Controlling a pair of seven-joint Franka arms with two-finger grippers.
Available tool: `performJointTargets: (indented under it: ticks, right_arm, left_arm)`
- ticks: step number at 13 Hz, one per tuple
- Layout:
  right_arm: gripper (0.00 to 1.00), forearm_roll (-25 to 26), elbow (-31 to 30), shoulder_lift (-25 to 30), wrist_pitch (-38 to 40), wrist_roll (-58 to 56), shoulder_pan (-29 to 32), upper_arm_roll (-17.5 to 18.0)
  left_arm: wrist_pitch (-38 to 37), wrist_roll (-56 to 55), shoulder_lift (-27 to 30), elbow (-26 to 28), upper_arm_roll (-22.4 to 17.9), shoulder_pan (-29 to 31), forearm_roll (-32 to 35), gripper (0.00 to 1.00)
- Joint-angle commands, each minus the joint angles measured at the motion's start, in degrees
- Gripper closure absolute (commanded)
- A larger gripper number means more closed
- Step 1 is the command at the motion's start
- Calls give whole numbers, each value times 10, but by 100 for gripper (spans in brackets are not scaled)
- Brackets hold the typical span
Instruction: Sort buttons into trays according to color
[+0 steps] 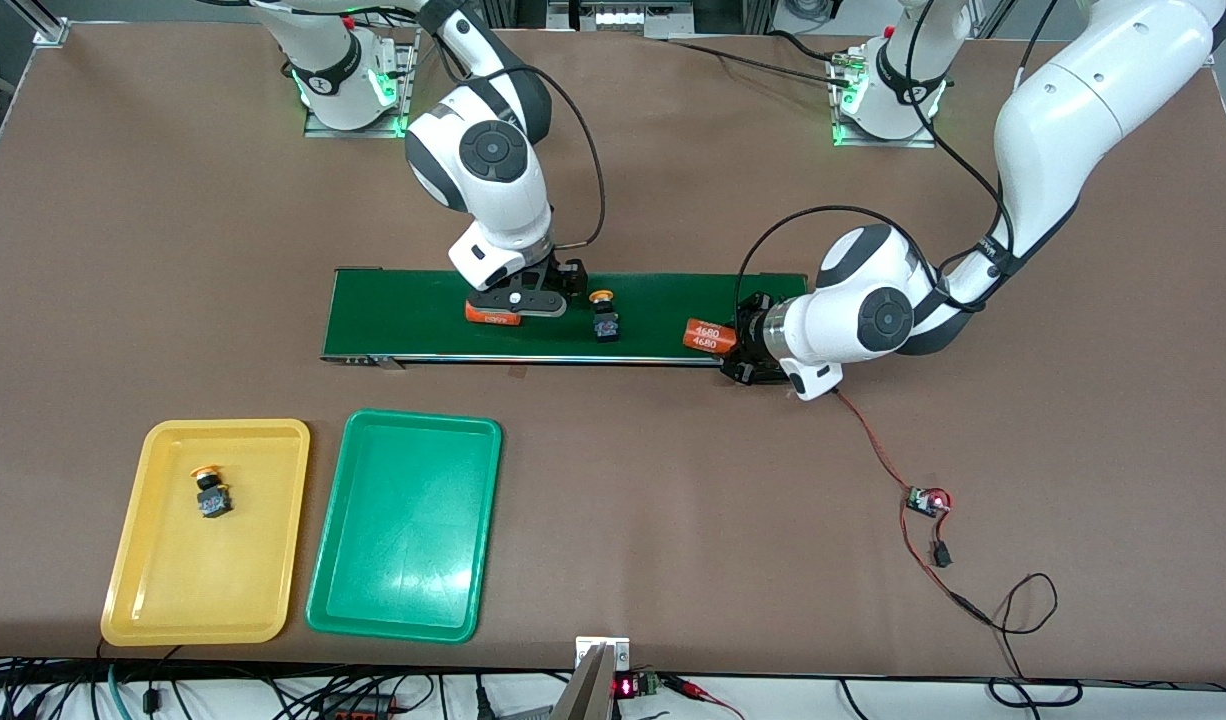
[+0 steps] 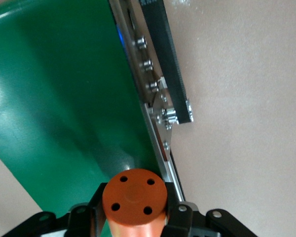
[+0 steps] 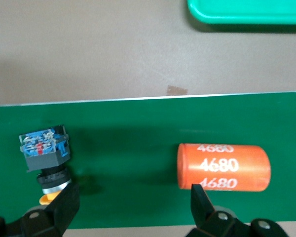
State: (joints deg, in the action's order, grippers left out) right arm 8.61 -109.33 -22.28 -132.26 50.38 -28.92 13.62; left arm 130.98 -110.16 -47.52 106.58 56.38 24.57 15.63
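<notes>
Two glossy white robot arms rise from square metal base plates lit by green lamps. Each arm is built of rounded white segments joined by dark grey bands, with round dark grey caps over the joints. Thin black cables loop loosely from the upper links to the wrists. The right end effector [image 1: 518, 305] has a black flat body with a small white dot and black fingers [image 3: 64, 207] fastened by silver screws. The left end effector [image 1: 743, 345] is black too, with screw-studded finger mounts [image 2: 180, 217].
</notes>
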Motion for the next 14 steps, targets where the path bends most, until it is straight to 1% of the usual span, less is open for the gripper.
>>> performJointTargets:
  ticks: [1, 2, 4, 6, 8, 9, 11, 12, 14]
  right_arm:
    - [0, 4, 10, -16, -16, 7, -9, 5]
    - [0, 8, 10, -21, -28, 0, -12, 11]
    - [0, 14, 15, -29, -32, -29, -18, 11]
    - [0, 14, 36, -36, -31, -34, -20, 11]
    - [0, 13, 38, -42, -30, -30, -23, 11]
    - [0, 14, 38, -45, -31, -29, -23, 11]
    - [0, 18, 38, -52, -31, -30, -23, 11]
    - [0, 19, 38, -58, -33, -30, -23, 10]
    - [0, 19, 38, -70, -43, -30, -23, 9]
  left_arm:
    - [-6, -21, 14, 21, 9, -6, -4, 37]
    - [-25, -14, 15, 18, 15, -1, -2, 0]
    - [-47, -12, 24, 12, 21, 12, -2, 0]
    - [-54, -11, 27, -1, 29, 18, 0, 0]
    - [-101, -8, 27, -36, 29, 21, 5, 0]
    - [-122, 10, 26, -54, 29, 21, 5, 0]
    - [-135, 44, 24, -84, 19, 21, 5, 0]
    - [-146, 53, 24, -95, 5, 22, 6, 0]
    - [-192, 78, 24, -123, -31, 20, 12, 0]
